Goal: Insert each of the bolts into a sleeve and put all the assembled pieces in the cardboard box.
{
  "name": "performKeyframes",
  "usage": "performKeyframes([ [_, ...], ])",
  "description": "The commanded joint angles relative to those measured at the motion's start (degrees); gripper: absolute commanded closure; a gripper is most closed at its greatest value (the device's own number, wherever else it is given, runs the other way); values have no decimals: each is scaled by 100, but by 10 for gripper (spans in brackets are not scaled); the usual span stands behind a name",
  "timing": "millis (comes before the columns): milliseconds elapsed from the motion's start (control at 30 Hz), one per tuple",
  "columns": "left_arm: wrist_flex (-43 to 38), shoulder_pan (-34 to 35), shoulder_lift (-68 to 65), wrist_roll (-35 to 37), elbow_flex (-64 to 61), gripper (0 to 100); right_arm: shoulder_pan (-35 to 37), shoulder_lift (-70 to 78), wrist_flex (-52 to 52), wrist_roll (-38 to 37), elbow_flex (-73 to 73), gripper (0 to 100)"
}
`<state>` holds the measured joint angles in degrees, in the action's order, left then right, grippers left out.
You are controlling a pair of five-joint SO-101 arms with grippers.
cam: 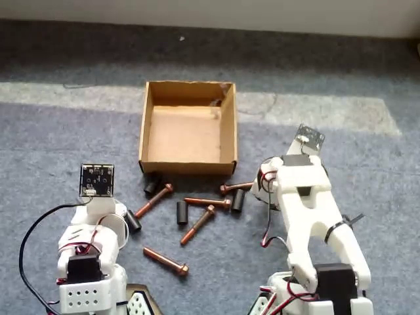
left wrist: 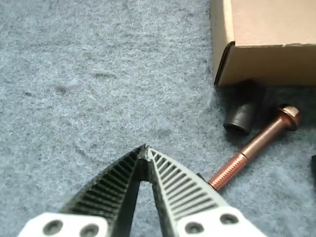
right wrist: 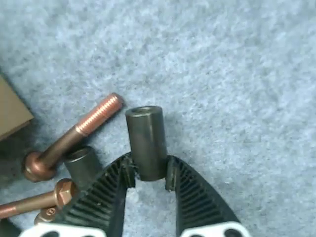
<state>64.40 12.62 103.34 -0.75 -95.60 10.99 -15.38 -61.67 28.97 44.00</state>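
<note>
The open cardboard box (cam: 146,125) stands on the carpet, and its corner (left wrist: 266,44) appears in the left wrist view. Several copper bolts, such as one (cam: 165,260) nearest the arms, and black sleeves like one (cam: 182,212) lie scattered in front of it. My right gripper (right wrist: 148,170) is shut on a black sleeve (right wrist: 146,138), which points away from the fingers. Beside it lie a bolt (right wrist: 74,136) and another sleeve (right wrist: 81,165). My left gripper (left wrist: 144,150) is shut with nothing in it, just short of a bolt (left wrist: 254,145) and a sleeve (left wrist: 242,113).
The right arm (cam: 308,210) stretches toward the box's near right corner. The left arm (cam: 92,249) sits at the lower left, its camera board (cam: 97,180) raised. Grey carpet (cam: 367,164) spreads open to the right and to the left of the box.
</note>
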Motion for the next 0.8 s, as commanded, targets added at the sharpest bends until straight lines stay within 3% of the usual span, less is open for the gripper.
performKeyframes([
  [0, -70, 57, 75, 26, 22, 993, -57, -646, -171, -457, -189, 991],
  [233, -70, 57, 75, 26, 22, 993, -48, -646, -171, -782, 198, 810],
  [567, -70, 57, 75, 26, 22, 993, -48, -593, -136, -791, 180, 809],
  [767, -70, 57, 75, 26, 22, 993, -66, 338, -127, -800, 4, 809],
])
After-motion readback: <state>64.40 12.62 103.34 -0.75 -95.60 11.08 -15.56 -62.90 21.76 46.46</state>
